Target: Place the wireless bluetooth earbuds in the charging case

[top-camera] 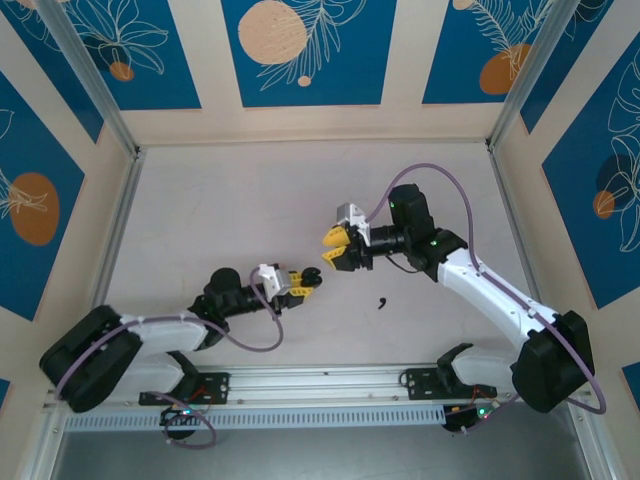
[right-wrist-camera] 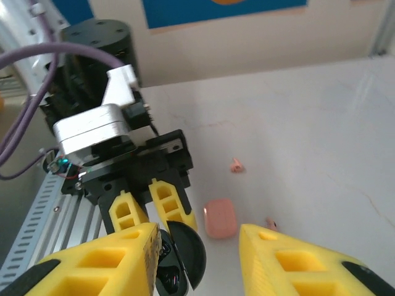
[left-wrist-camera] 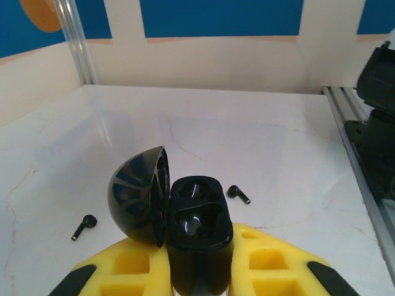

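ok so left fingers point(top-camera: 303, 283) clamped on open black case point(left-wrist-camera: 197, 228), mid-table point(top-camera: 220, 210). right fingers point(top-camera: 332, 250) apart, empty I think, hovering just beside. one black bud point(left-wrist-camera: 239, 194) lying right of case, other bud point(left-wrist-camera: 83, 226) far side. tip: hold case level, pinch bud by stem, lower straight in.

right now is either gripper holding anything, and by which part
The left gripper clamps the open black charging case by the sides of its lower body. The right gripper has its jaws apart, with nothing visibly gripped between them.
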